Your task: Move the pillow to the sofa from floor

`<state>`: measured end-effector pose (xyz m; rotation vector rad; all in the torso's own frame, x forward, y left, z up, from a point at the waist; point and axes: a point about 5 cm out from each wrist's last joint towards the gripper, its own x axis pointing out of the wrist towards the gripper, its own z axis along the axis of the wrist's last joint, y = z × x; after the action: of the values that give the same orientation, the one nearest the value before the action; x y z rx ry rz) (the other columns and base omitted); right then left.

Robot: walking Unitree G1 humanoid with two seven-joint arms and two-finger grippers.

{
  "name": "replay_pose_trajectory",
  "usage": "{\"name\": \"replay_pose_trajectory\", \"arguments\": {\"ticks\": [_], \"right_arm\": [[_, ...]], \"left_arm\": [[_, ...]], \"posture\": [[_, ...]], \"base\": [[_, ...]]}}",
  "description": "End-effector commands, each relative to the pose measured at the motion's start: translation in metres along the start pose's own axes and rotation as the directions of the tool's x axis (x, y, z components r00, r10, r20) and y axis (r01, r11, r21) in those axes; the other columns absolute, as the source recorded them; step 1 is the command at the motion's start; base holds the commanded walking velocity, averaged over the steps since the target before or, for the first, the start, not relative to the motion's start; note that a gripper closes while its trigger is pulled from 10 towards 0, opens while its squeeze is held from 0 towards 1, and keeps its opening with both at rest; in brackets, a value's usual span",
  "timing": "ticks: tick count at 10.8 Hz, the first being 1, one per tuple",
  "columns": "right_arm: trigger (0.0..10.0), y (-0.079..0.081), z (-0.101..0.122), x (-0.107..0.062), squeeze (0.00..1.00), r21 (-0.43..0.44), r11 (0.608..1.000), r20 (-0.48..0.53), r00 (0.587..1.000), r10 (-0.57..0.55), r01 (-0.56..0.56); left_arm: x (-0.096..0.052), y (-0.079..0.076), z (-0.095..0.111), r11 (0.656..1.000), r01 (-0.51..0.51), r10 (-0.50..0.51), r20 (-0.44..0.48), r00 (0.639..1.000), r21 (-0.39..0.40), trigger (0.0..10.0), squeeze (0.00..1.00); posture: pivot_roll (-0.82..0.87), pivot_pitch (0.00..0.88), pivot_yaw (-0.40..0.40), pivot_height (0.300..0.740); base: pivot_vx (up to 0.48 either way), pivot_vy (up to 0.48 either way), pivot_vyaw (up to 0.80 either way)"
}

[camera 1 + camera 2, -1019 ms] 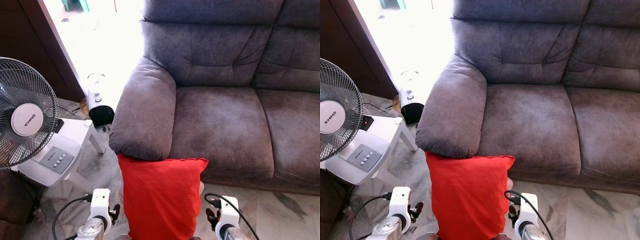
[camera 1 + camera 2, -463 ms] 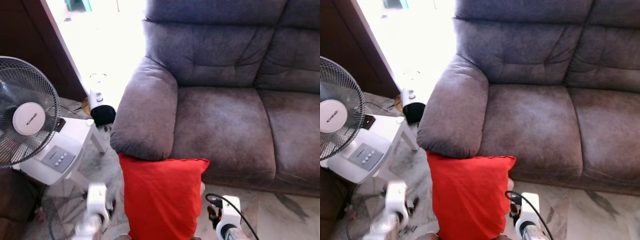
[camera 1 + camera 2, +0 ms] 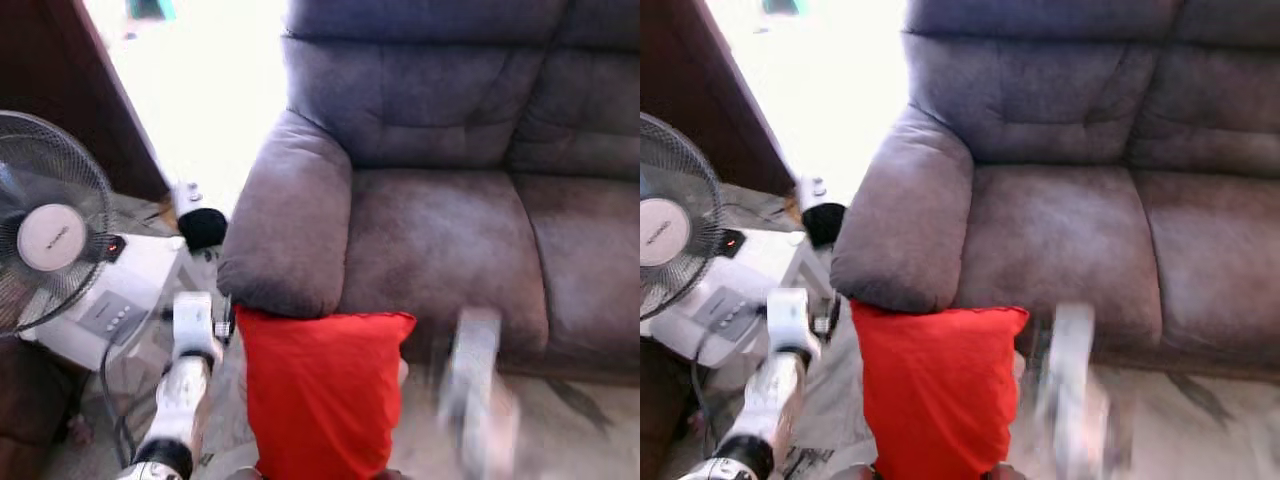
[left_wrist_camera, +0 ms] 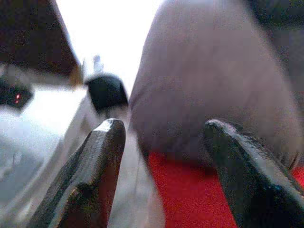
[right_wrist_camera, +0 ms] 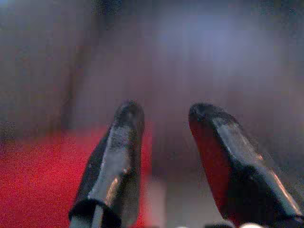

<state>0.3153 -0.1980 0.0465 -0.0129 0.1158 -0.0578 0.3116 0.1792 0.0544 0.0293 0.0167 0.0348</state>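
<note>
Now the square red fabric pillow stands on the floor against the grey suede sofa, under its armrest. Left gripper and blurred right gripper, jaws apart, flank the pillow; closing evenly on both edges looks wisest.

The left arm is reaching forward and up on the robot's left side, with its white wrist housing at the top. The left gripper is holding its two black fingers spread wide apart. The right arm is showing as a blurred pale streak on the right side. The right gripper is also keeping its fingers parted, with a clear gap between the tips.
</note>
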Motion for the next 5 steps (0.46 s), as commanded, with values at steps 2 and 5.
{"name": "replay_pose_trajectory", "arguments": {"ticks": [2,5], "right_arm": [[10.0,0.007,0.025,0.004,0.0,0.011,0.999,0.15,0.988,0.041,-0.043],[10.0,0.004,0.061,0.014,0.0,0.039,0.997,0.271,0.961,0.053,-0.066]], "left_arm": [[-0.004,0.003,0.014,0.999,0.004,-0.008,0.097,0.995,0.04,10.0,0.0],[-0.013,0.004,0.031,0.999,-0.028,0.024,0.188,0.982,0.02,10.0,0.0]], "posture": [[0.07,0.178,0.014,0.714],[0.06,0.138,-0.015,0.714]], "base": [[0.0,0.0,0.0],[0.0,0.0,0.0]]}}
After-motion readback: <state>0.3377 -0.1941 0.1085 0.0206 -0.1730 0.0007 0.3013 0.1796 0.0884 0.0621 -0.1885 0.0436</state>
